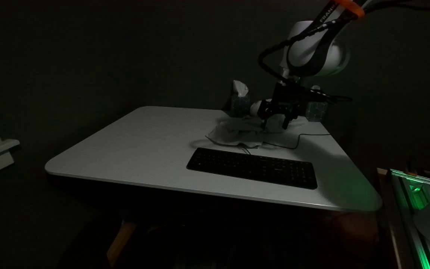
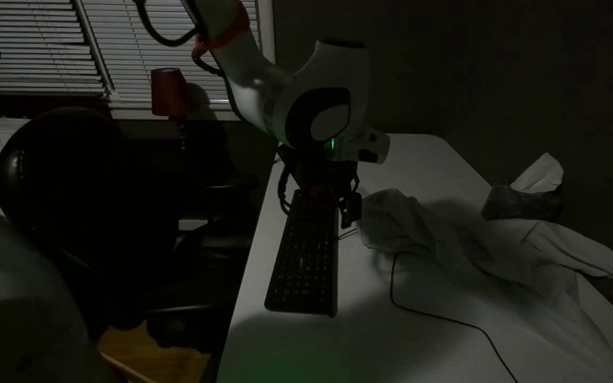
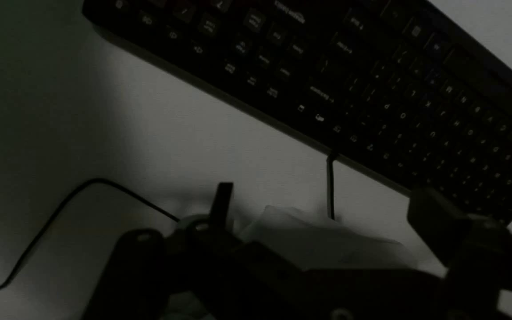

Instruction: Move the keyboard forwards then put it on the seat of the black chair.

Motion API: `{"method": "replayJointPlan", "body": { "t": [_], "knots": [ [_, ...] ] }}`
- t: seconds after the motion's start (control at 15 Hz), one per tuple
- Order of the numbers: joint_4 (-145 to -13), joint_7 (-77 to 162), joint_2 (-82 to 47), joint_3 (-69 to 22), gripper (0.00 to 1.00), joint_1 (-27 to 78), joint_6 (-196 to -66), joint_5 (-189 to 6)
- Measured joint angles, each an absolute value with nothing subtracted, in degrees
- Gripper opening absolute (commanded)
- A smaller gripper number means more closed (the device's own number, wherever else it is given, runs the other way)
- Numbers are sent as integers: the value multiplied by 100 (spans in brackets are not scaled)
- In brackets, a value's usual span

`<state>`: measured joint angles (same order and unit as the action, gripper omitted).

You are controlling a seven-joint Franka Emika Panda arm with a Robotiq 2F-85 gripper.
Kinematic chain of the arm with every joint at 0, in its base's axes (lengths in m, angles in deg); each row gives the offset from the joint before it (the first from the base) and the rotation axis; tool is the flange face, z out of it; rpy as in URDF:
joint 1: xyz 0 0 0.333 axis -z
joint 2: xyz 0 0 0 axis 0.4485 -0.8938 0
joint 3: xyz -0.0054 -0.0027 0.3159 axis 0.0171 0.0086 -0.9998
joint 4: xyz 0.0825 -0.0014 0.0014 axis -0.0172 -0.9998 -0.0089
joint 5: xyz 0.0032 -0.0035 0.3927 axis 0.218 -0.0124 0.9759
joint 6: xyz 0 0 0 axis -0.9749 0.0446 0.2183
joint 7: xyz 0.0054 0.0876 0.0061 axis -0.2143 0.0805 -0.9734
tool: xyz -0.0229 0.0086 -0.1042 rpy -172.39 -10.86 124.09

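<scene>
The flat black keyboard [image 1: 252, 167] lies on the white table [image 1: 125, 149] near its long edge. It also shows in an exterior view [image 2: 306, 255] and across the top of the wrist view [image 3: 327, 80]. My gripper [image 1: 274, 125] hangs above the table, beside the keyboard's cable side and over a crumpled cloth. In the wrist view my gripper [image 3: 322, 200] is open and empty, its fingers wide apart; the right finger overlaps the keyboard's edge in the picture. The black chair [image 2: 205, 260] stands by the table edge, its seat dark and partly hidden.
The pale cloth [image 2: 418, 223] lies beside the keyboard. A thin black cable [image 2: 445, 318] runs across the table, and the keyboard's cord [image 3: 330, 186] goes under the cloth. Tissue boxes [image 1: 240, 105] [image 1: 315, 111] stand at the far side. A red lamp [image 2: 170, 91] is behind the chair.
</scene>
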<state>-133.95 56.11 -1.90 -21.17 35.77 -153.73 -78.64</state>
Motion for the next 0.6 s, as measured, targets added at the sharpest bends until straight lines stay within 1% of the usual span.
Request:
{"method": "replayJointPlan", "body": {
  "t": [0.2,0.4,0.6],
  "knots": [
    [-13248,6266,-566,-2084,100,3577,-15491,-7717],
    [-13113,6926,-1028,-1997,100,3558,-15924,-7677],
    [-12987,7099,-1449,-1978,100,3523,-16231,-7371]
  ]
}}
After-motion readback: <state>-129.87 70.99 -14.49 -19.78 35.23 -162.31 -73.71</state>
